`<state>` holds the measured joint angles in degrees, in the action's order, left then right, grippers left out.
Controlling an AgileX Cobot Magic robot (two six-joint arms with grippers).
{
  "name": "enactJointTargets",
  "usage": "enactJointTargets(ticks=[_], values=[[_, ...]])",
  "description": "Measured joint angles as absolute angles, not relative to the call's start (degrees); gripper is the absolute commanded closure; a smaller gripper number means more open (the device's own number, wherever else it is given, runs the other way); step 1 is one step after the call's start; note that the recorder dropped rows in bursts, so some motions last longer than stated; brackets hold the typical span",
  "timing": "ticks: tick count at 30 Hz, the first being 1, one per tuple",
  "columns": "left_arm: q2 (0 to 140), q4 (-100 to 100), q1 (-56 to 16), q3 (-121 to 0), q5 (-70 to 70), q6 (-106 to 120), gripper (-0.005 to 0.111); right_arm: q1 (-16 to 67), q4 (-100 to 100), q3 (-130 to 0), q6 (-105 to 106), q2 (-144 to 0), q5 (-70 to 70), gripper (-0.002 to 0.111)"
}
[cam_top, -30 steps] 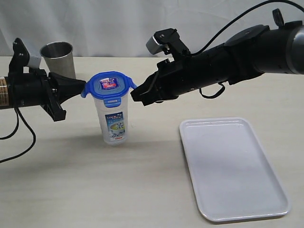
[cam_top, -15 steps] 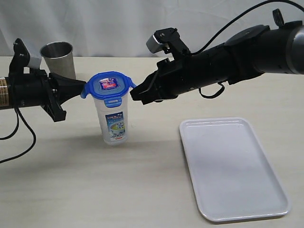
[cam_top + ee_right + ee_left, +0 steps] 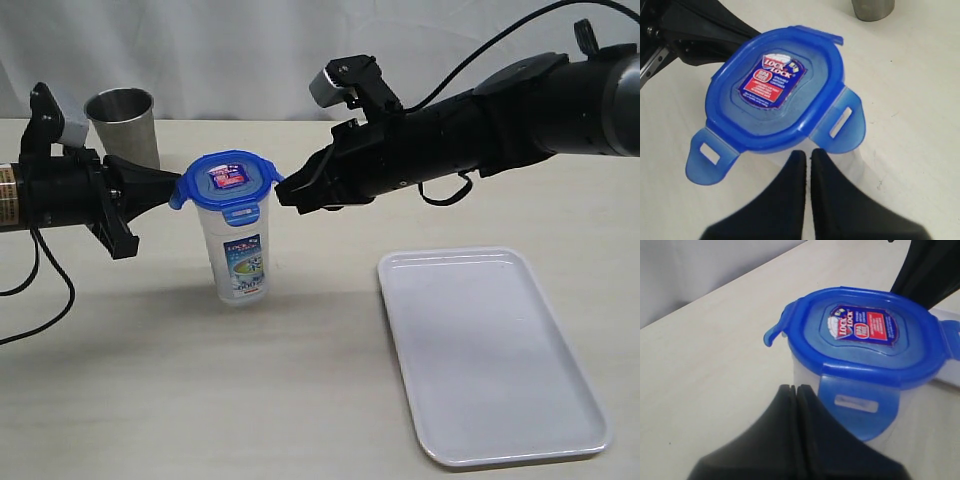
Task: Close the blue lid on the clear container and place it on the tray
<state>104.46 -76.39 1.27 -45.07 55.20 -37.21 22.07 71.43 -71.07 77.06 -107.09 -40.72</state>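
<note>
The clear container (image 3: 238, 262) stands upright on the table with the blue lid (image 3: 228, 178) sitting on top. The lid's front flap and its side flaps stick out. My left gripper (image 3: 176, 187) is shut and empty, its tip against the lid's left side flap. In the left wrist view the lid (image 3: 865, 335) lies just past my left gripper (image 3: 796, 388). My right gripper (image 3: 281, 193) is shut and empty, its tip at the lid's right flap. The right wrist view shows the lid (image 3: 775, 90) just beyond my right gripper (image 3: 807, 152). The white tray (image 3: 400, 265) lies at the front right.
A grey steel cup (image 3: 125, 122) stands behind my left arm, also showing as the steel cup (image 3: 872, 7) in the right wrist view. Black cables hang from both arms. A white curtain closes off the back.
My right gripper has shifted slightly beside the lid's right flap. The container, the lid and my left gripper have stayed in place.
</note>
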Motion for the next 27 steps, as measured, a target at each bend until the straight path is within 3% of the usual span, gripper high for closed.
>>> enactJointTargets(ticks=[27], values=[[104.46,-77.71,1.27,-45.07,55.2,-38.79,0.107,22.07,73.95,-71.07,78.87,-107.09,-37.09,0.104]])
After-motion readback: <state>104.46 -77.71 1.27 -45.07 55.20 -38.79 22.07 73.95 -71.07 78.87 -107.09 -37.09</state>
